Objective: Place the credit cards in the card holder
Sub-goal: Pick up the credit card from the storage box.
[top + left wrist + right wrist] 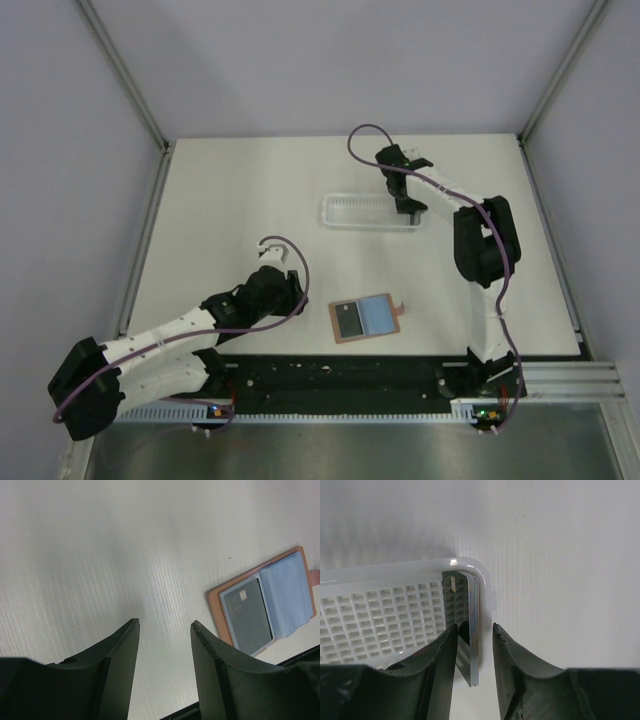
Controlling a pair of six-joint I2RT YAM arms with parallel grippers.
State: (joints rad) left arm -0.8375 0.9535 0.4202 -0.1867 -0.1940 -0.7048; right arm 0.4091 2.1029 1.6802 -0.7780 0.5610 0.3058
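The card holder lies open near the table's front edge, reddish-brown with a pale blue panel. One black credit card with a small white mark sits in its left pocket, and shows in the left wrist view inside the holder. A thin stack of cards stands on edge in the right end of the white tray, a dark card facing left. My right gripper straddles the stack, jaws open, with a gap on the right side; it is over the tray's right end. My left gripper is open and empty, left of the holder.
The white slatted tray lies at the table's middle back. Metal frame posts and grey walls enclose the table. A black rail runs along the near edge, just in front of the card holder.
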